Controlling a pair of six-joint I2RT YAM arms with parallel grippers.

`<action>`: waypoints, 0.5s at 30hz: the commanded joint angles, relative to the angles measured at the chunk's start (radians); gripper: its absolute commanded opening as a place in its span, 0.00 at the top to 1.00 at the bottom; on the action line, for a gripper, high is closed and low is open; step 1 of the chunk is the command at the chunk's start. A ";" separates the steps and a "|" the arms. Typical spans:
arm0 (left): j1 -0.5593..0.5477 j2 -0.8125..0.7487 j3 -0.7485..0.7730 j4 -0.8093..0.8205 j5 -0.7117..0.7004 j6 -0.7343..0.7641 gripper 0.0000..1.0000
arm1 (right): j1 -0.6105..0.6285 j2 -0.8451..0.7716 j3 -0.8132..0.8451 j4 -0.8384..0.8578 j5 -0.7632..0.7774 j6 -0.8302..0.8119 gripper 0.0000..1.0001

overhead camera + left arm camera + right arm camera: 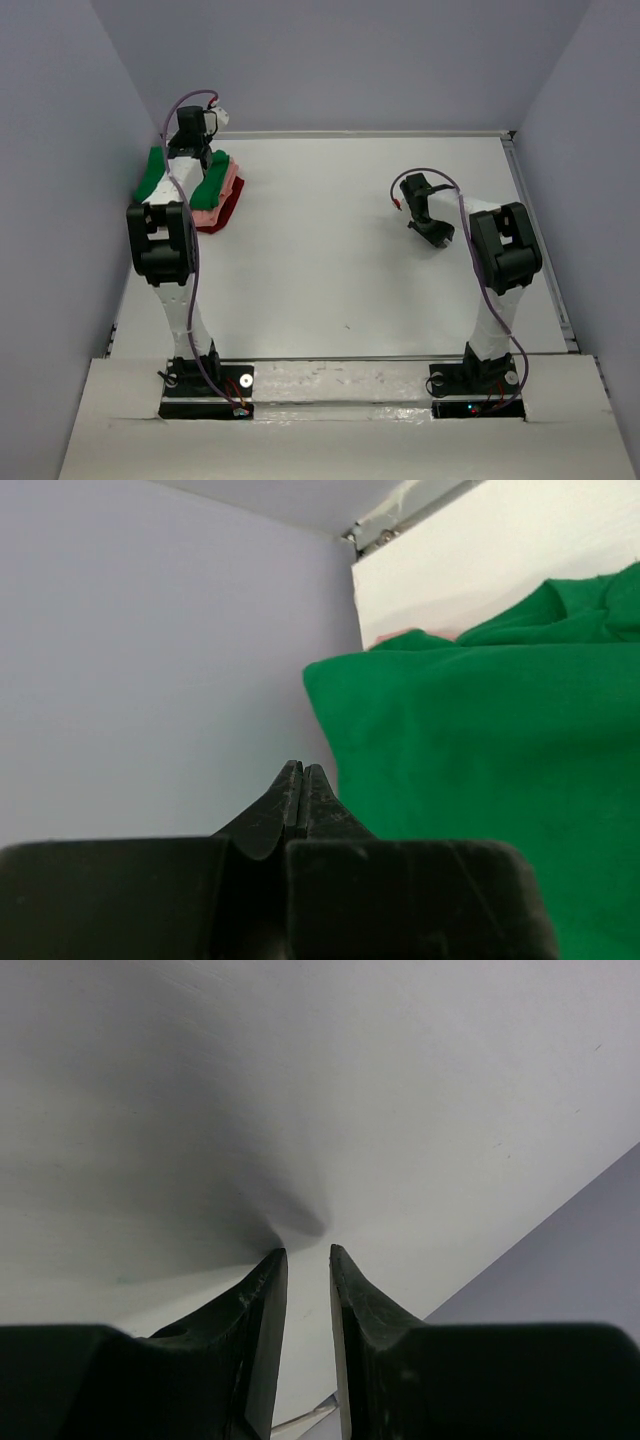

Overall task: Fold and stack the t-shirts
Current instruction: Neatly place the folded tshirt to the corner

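shirts: your bright green cloth t-shirt (213, 177) tops salmon-pink shirt (206, 212) and dark red shirt (216, 226), far-left corner of white table (350, 260) | left gripper (302, 772): pinched tight, empty, same corner | right gripper (308, 1256): narrow gap, empty, table's right side

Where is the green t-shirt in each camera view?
Top external: far left, green t-shirt topping the stack.
Left wrist: green t-shirt fills the right half.
Right wrist: not in it.
Shared landmark: pink t-shirt beneath it, seen from top and left wrist.
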State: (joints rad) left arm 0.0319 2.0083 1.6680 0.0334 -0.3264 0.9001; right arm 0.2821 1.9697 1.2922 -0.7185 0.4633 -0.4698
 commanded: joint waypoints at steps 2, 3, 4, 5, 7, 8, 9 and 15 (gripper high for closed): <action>-0.023 0.059 0.041 0.049 -0.049 -0.001 1.00 | 0.002 -0.019 -0.016 0.011 -0.057 0.025 0.71; -0.026 0.069 0.045 0.052 -0.049 -0.004 1.00 | 0.002 -0.015 -0.016 0.011 -0.055 0.025 0.71; -0.027 0.075 0.048 0.054 -0.053 -0.003 1.00 | 0.002 -0.009 -0.014 0.010 -0.054 0.023 0.71; -0.026 0.090 0.050 0.065 -0.063 -0.001 1.00 | 0.002 -0.006 -0.014 0.010 -0.055 0.023 0.71; -0.064 0.108 0.053 0.071 -0.068 -0.003 1.00 | 0.002 0.004 -0.013 0.011 -0.054 0.023 0.71; -0.069 0.113 0.052 0.072 -0.071 -0.010 1.00 | 0.002 0.009 -0.010 0.010 -0.052 0.025 0.71; -0.073 0.116 0.053 0.071 -0.069 -0.013 1.00 | 0.002 0.012 -0.010 0.010 -0.051 0.023 0.71; -0.115 0.133 0.021 0.082 -0.080 -0.036 1.00 | 0.002 0.024 -0.013 0.010 -0.046 0.025 0.73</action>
State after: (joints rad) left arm -0.0612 2.1555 1.6699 0.0547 -0.3794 0.8906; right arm 0.2821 1.9717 1.2922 -0.7185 0.4580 -0.4667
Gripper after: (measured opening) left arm 0.014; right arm 0.272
